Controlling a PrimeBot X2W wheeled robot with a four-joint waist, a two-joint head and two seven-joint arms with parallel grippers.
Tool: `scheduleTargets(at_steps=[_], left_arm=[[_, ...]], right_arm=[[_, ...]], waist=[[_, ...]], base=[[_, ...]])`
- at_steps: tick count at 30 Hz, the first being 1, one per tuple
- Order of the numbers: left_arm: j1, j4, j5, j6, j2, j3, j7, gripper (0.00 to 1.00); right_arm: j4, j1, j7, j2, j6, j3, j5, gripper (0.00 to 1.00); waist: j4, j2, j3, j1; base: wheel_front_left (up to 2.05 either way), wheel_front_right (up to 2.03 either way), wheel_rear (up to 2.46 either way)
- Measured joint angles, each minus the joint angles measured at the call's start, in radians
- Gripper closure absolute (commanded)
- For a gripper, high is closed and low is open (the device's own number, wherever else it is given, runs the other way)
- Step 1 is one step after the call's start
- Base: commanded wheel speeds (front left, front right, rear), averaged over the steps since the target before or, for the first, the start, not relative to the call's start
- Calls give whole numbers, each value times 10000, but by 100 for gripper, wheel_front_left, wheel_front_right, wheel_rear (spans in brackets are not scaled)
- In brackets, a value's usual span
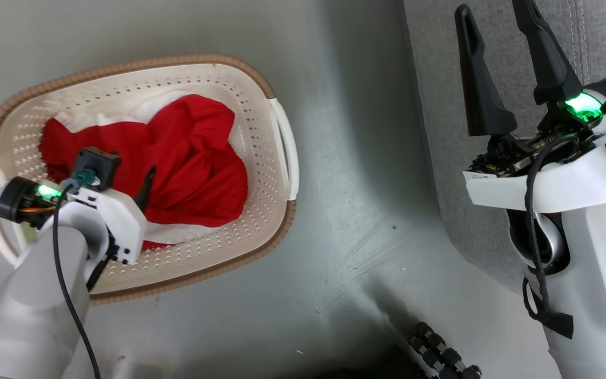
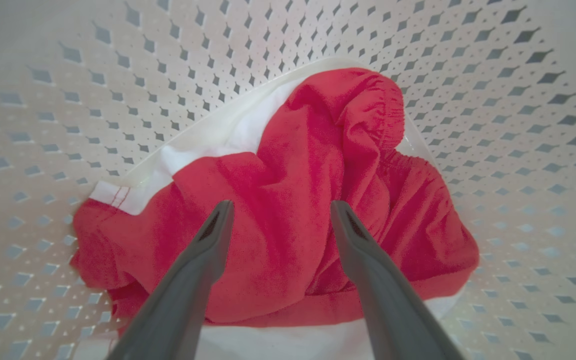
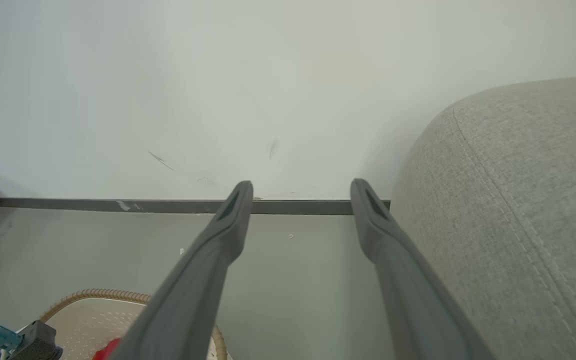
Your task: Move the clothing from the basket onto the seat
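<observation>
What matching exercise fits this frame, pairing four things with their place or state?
Things:
1. clothing
2. basket
3. left hand
4. right hand

Places or states:
a. standing on the grey floor, left of the seat
b. open, poised over the red fabric
c. bunched up inside the basket
d. open and empty, beside the seat

Pairs: 1-c, 2-a, 3-b, 4-d

One basket (image 1: 140,63), one sofa (image 1: 432,63), one red clothing heap (image 1: 192,152), pieces uncountable; my left claw (image 2: 278,210) and right claw (image 3: 302,192) carry two fingers each.
</observation>
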Motion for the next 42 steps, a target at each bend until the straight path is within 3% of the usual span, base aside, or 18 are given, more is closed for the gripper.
scheduleTargets(at_steps=[18,32,34,42], left_arm=[[-988,1244,895,0,349,-754,940,0],[-1351,2075,1172,290,240,-941,1622,0],[-1377,2092,1149,286,182,-941,1616,100],[-1492,2171,1141,213,86,-963,1386,100]], right_arm=[[-52,-491,0,33,0,301,957,0],[4,-710,0,54,2,374,1129,0],[10,-807,0,54,0,362,1131,0],[46,-826,0,58,0,307,1162,0]], waist=[[-839,0,711,0],[-1077,0,820,0],[-1077,0,806,0],[-1069,0,727,0]], base=[[0,0,0],[0,0,0],[0,0,0],[0,0,0]])
